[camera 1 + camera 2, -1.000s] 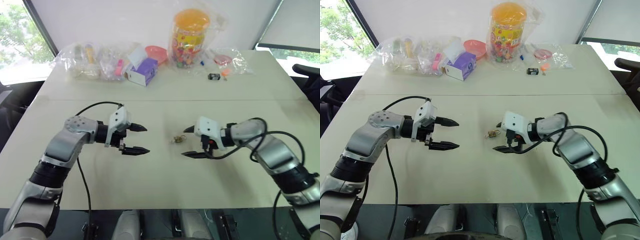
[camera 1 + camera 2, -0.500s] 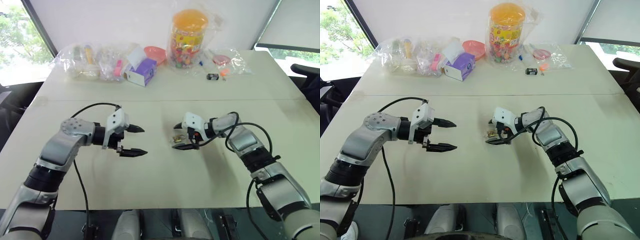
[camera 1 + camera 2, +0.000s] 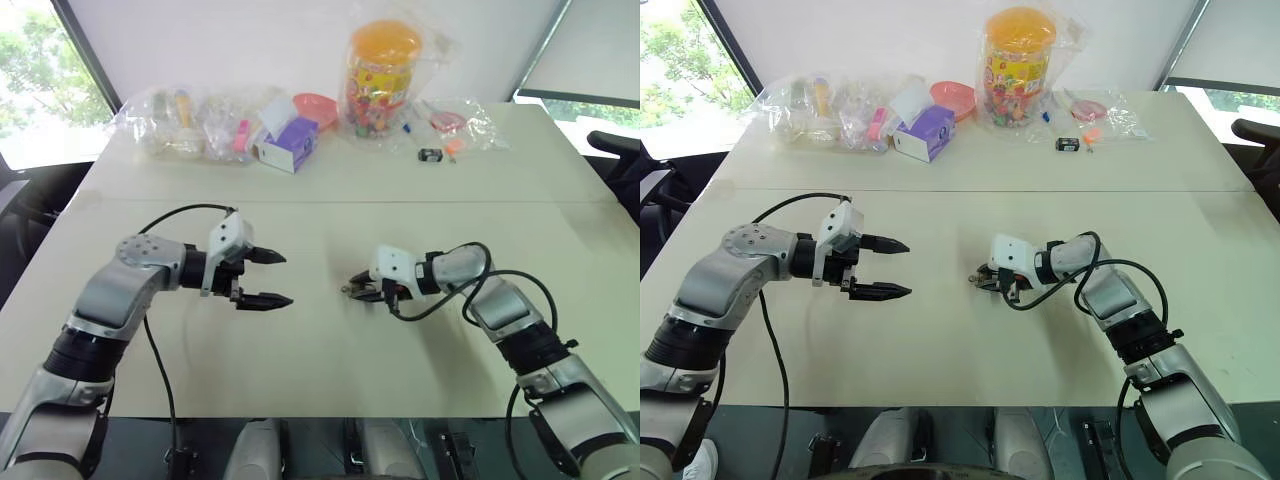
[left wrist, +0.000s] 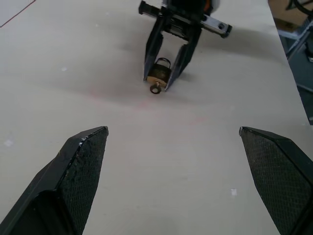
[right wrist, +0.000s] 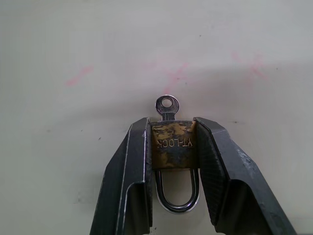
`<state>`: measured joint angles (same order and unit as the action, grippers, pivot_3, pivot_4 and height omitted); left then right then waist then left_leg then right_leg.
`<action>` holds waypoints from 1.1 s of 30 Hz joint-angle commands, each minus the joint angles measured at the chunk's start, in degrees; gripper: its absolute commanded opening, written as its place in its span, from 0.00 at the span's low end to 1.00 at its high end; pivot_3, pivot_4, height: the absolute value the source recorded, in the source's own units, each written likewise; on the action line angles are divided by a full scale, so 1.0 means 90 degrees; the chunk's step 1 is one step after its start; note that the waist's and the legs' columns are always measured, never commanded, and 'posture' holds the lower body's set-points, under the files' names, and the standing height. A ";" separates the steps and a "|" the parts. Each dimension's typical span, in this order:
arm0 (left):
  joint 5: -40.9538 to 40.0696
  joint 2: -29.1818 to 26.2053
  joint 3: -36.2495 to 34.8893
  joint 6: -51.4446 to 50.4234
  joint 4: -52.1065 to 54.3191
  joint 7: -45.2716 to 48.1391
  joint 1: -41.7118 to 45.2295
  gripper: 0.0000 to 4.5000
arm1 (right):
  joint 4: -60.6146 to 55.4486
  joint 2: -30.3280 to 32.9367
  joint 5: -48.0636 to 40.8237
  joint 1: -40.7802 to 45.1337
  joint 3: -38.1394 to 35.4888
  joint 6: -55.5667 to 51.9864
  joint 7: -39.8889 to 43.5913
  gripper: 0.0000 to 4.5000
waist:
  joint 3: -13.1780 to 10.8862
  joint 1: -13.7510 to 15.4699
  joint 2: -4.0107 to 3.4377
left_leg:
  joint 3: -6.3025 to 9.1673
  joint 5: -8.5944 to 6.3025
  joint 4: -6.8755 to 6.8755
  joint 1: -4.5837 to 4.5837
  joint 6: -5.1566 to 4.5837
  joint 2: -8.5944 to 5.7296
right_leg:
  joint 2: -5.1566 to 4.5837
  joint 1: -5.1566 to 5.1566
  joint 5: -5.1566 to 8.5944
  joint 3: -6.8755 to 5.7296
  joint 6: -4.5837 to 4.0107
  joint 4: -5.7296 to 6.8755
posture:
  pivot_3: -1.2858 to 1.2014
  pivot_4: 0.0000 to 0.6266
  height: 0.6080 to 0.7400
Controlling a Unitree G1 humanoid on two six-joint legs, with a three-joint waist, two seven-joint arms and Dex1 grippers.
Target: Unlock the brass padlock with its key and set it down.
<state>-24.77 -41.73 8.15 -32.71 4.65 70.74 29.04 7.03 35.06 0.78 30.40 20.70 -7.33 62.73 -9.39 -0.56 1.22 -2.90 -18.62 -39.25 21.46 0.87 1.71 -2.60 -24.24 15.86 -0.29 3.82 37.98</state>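
The brass padlock (image 5: pixel 173 147) lies flat on the cream table (image 3: pixel 320 370), near the middle. Its silvery shackle (image 5: pixel 177 196) points back toward my right wrist. The key (image 5: pixel 167 105) sits in the keyhole, and its round head sticks out the far end. My right gripper (image 3: pixel 352 290) is low at the table and shut on the padlock's body, one finger pressed against each side. My left gripper (image 3: pixel 286 278) hovers open a short way to the left, pointing at the lock with nothing between its fingers. The left wrist view shows the padlock (image 4: pixel 159 73) pinched between the right gripper's fingers.
Along the table's far edge lie clear bags of small items (image 3: pixel 190 125), a purple box (image 3: pixel 290 142), a candy jar with an orange lid (image 3: pixel 380 70) and a small black object (image 3: pixel 429 154). A seam (image 3: pixel 560 203) crosses the table behind the grippers.
My right gripper reached toward the padlock, sank to the table and closed its fingers on the lock's sides. The left gripper kept its place and stayed open.
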 commanded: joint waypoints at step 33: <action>-0.1318 0.0979 -0.0588 -0.1448 -0.0382 -0.0429 0.1175 0.15 | -0.3014 0.0102 0.1868 -0.0026 -0.0481 0.1965 -0.1890 0.16 | -0.0006 -0.0018 0.0000 | -0.0003 0.0005 0.0000 0.0011 0.0008 0.0000 | 0.0012 -0.0018 0.0000 0.0002 0.0000 0.0004 | 0.52 0.24 1.00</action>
<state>-35.68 -32.99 3.69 -45.78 -0.16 66.92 38.56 -17.71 36.41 18.37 29.29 17.13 10.29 45.78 -9.44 -0.72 1.22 -2.92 -18.58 -39.25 21.56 0.94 1.71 -2.49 -24.41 15.86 -0.27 3.83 38.02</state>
